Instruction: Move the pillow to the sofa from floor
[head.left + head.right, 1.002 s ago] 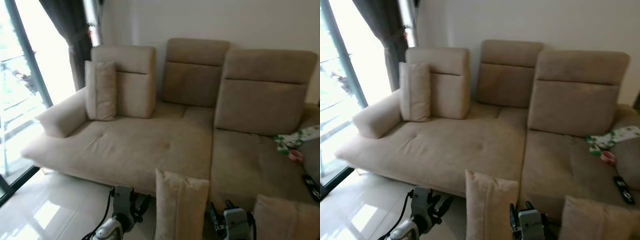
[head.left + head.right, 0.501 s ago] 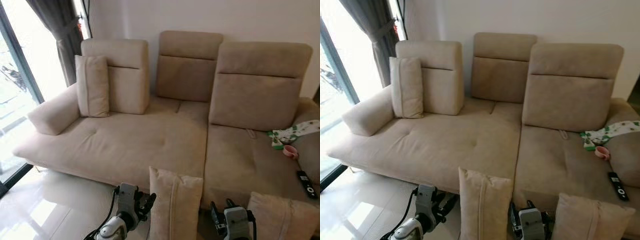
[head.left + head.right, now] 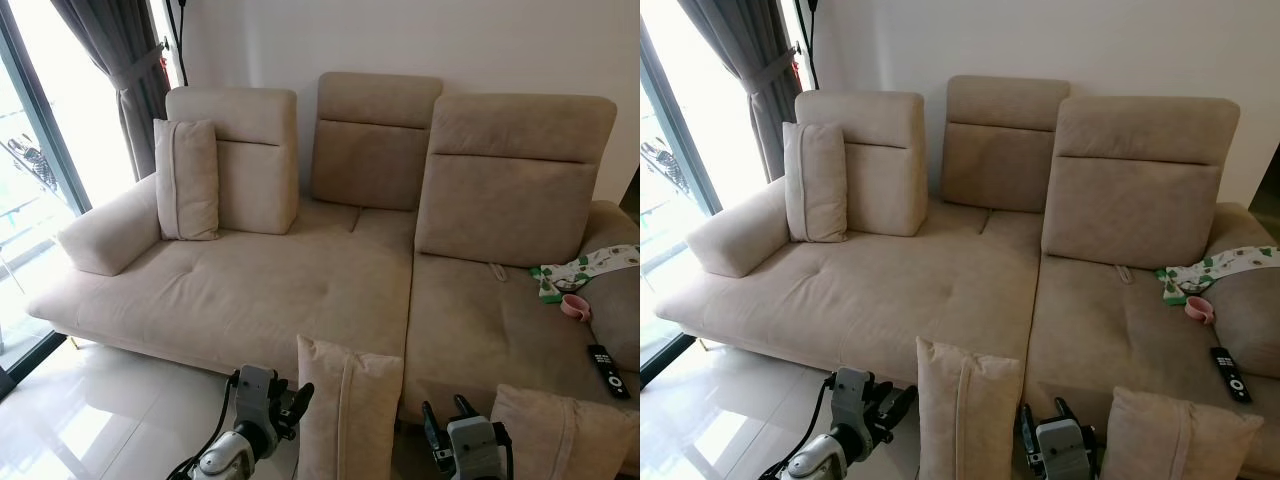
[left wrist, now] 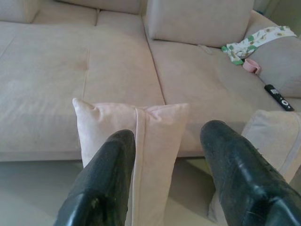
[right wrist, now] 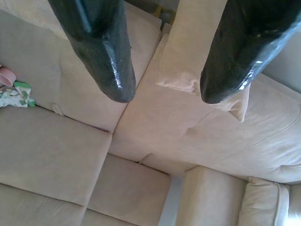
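While you look down at the sofa (image 3: 300,290), the pillow (image 3: 345,410) stands upright on the floor against the sofa's front edge, its long axis vertical and its seamed face turned toward you. Your left gripper (image 4: 164,155) sits just beside it, fingers apart, with the pillow framed between them in the left wrist view. Your right gripper (image 5: 162,92) is low on the pillow's other side, fingers also spread. A second cushion (image 3: 560,430) leans further right. Compared with a second ago, your view has swung so more of the sofa's right end and the remote (image 3: 606,371) shows; the pillow itself sits where it did.
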Controlling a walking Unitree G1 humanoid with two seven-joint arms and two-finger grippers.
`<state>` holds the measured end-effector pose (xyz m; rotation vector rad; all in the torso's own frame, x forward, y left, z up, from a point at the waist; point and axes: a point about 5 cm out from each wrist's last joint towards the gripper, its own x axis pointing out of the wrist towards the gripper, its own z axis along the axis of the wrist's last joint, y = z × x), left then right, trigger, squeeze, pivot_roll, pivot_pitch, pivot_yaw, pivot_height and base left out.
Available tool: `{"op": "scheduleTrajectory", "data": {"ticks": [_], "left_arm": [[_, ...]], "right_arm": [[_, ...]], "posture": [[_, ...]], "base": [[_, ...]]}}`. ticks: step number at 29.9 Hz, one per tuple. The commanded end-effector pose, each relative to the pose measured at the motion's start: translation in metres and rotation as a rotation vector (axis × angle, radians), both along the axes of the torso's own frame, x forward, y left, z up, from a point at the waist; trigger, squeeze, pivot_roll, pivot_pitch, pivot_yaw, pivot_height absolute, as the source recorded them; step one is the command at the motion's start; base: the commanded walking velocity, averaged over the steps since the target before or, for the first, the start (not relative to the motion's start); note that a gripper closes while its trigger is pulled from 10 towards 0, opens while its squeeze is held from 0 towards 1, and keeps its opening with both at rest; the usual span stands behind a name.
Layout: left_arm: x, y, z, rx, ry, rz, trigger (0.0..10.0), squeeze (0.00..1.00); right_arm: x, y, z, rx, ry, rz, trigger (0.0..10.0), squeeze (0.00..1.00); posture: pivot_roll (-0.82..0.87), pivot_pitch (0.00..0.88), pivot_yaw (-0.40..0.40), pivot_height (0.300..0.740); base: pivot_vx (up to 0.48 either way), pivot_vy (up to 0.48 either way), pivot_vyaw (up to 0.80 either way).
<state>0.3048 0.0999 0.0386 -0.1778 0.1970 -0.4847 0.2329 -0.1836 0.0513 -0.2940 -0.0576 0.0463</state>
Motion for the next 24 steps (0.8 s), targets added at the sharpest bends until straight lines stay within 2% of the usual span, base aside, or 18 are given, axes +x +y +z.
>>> {"op": "scheduleTrajectory", "data": {"ticks": [1,24], "left_arm": [[-0.0012,0.0005,-0.0004,-0.001,-0.007,0.0,10.0,0.0],[-0.0021,-0.0001,-0.001,0.007,-0.01,-0.016,10.0,0.0]], "right_arm": [[-0.0027,0.0016,-0.0008,-0.006,-0.005,0.01,10.0,0.0],[-0.0021,0.0045,-0.0021,0.0,-0.007,0.01,10.0,0.0]], "posture": [[-0.01,0.0,0.061,0.74],[-0.02,0.0,0.071,0.74]], "base": [[0.262,0.0,0.0],[0.341,0.0,0.0]]}}
